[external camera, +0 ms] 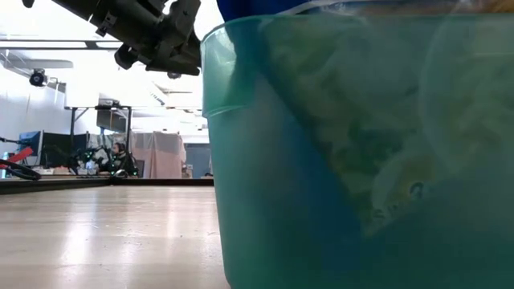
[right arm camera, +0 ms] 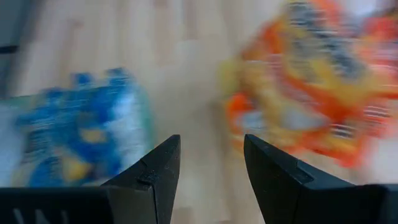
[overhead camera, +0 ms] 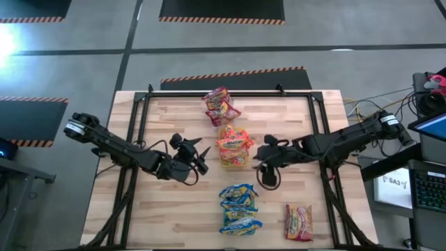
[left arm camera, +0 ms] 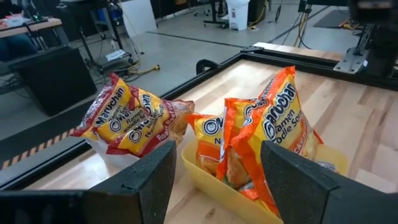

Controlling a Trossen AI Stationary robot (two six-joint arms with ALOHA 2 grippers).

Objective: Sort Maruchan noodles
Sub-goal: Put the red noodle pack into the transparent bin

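Four groups of Maruchan noodles on the wooden worktop [overhead camera: 167, 216], counted from the near edge. Nearest: one red packet [overhead camera: 298, 222] lying alone, flat, near the right corner. Just left of it: blue packets [overhead camera: 239, 208] bunched in a greenish tray [external camera: 337, 160] (pressed right up against the low camera). Mid-worktop: orange packets [overhead camera: 234, 145] standing tilted in a yellow tray [left arm camera: 211, 182]. Farthest: red-and-yellow packets [overhead camera: 221, 105] near the far rail. Left gripper [overhead camera: 200, 159] just left of the orange bunch, jaws spread, empty. Right gripper [overhead camera: 263, 164] just right of it, jaws apart, pinching nothing.
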